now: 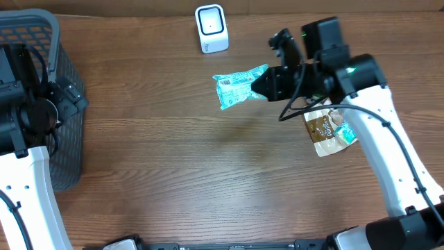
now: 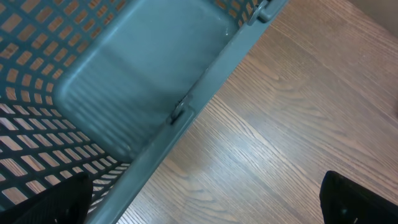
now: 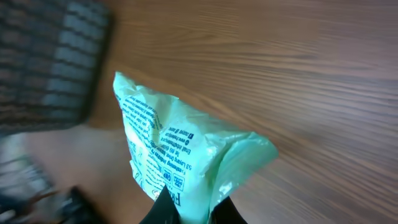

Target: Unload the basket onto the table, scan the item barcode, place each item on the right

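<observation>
Right hand [image 1: 267, 85] clamps green packet [image 1: 239, 85], long axis left-right, barcode up; left hand [image 2: 205, 205] spread wide.

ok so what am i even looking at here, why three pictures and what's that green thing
These are two robot arms at a wooden table, seen from three cameras. The top picture looks straight down from overhead. The other two come from cameras on each arm's wrist.

The green thing is a snack packet. The right gripper has its jaws shut on one end and holds it above the table, near a small white barcode scanner. The right wrist view shows the same packet up close.

A brown pouch lies on the table beneath that arm. The left gripper, jaws open, holds nothing and hangs over a grey basket.
</observation>
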Robot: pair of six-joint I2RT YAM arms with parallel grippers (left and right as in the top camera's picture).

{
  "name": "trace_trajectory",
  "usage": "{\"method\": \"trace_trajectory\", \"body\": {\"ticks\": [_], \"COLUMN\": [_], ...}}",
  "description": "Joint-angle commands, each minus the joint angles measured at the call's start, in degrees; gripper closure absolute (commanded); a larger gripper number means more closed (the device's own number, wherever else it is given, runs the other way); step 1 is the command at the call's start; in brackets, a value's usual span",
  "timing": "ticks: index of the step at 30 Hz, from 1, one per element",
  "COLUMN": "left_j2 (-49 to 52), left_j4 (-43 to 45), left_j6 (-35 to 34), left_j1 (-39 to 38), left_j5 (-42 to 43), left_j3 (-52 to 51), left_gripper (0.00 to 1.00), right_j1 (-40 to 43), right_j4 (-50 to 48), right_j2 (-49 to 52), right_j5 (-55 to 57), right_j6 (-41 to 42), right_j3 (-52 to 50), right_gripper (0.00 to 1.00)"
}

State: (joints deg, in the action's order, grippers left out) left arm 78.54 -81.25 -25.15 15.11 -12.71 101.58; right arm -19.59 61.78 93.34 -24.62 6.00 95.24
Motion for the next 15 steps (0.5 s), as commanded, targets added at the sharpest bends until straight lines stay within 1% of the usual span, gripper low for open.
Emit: {"method": "trace_trajectory", "body": {"ticks": [1,5,7,9,11,13,15], "left_j2": [0.2,0.2,0.2,0.2,0.2,0.2,0.2], "left_j4": [0.07,0.07,0.07,0.07,0.07,0.07,0.07], "left_j6": [-0.17,-0.17,-0.17,-0.17,-0.17,-0.17,-0.17], "left_j1": [0.24,0.24,0.24,0.24,0.24,0.24,0.24], "left_j5": [-0.81,-0.81,-0.81,-0.81,-0.81,-0.81,-0.81], "left_j3": [0.81,0.81,0.81,0.81,0.81,0.81,0.79], "left_gripper": [0.0,0.0,0.01,0.0,0.0,0.0,0.0], "right_j1": [-3.91,-7.61,-9.29,-10.56,-11.39,-11.58,-11.56], "right_j4": [-0.74,-0.85,-3.96,-11.52,-20.37,-26.99,-33.53], "right_j2": [1.44,7.06,10.29,12.85,16.15,18.97,22.43], "right_j5": [18.01,32.46,40.41,48.13,52.72,54.31,55.47], "right_j6": [3.23,-2.36,-6.19,-10.6,-17.42,-24.24,-33.73], "right_j3": [7.82,17.62,21.07,21.35,21.29,21.29,21.29], "right_gripper": [0.96,0.96,0.96,0.96,0.96,0.96,0.96]}}
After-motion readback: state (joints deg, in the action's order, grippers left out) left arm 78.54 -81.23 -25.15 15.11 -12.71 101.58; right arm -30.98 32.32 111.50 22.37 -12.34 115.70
